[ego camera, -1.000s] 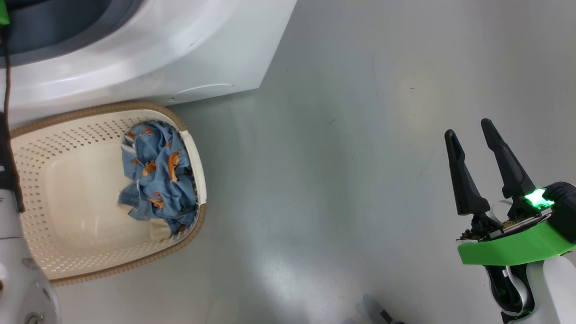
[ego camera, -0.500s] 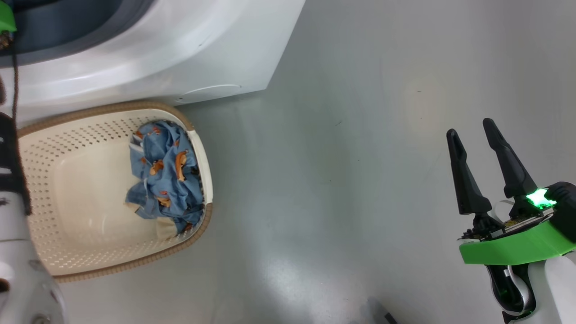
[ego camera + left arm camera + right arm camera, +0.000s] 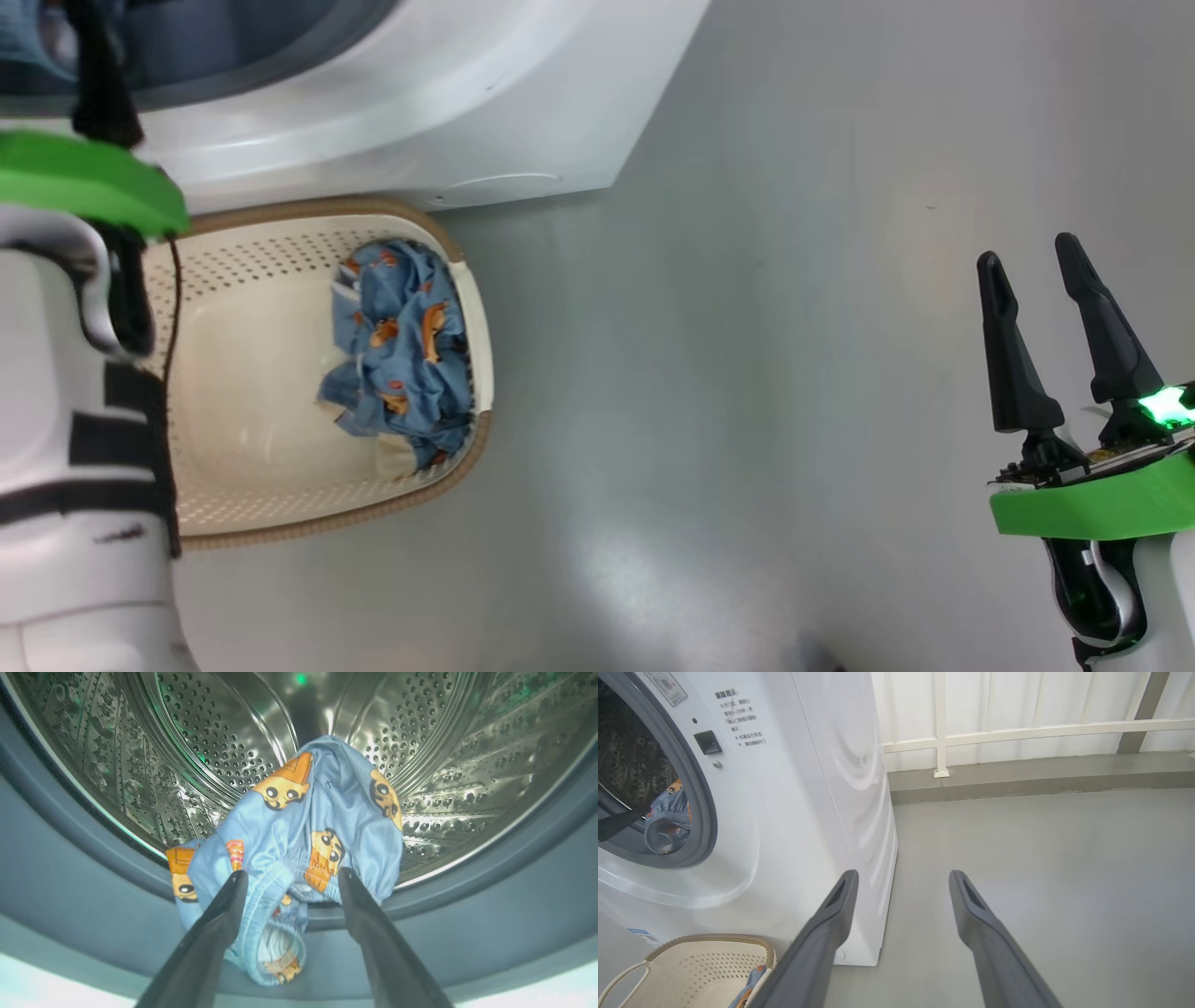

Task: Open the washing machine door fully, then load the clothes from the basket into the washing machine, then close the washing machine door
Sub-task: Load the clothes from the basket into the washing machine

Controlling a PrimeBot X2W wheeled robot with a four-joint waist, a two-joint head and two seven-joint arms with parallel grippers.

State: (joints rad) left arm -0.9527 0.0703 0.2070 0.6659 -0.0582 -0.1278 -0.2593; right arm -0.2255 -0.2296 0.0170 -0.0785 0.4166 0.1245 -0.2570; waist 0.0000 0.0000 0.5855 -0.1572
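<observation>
Since a second ago the head camera has swung, so the whole scene sits further right, and the left forearm with its green collar has come into the head view, covering the left end of the basket.

The left gripper is spread wide at the mouth of the washing machine and clamps nothing. A light blue garment printed with orange cartoon figures lies just beyond its fingers. The garment is draped over the lip of the grey gasket, with its upper part inside the steel drum. The fingertips overlap its elastic hem; whether they touch the cloth I cannot tell. The right gripper is also wide and holds nothing, over grey floor, well apart from machine and basket.

The left wrist view gives the perforated drum close up. The right wrist view shows the machine's front from the side, the same garment hanging at the opening, and a pale railing behind. The head view shows the remaining clothes bunched against the basket's right wall; the basket stands just before the machine.

Beside the opening run several lines of small dark print, too small to read. A grey sticker above and a blue label low on the front are likewise unreadable.
</observation>
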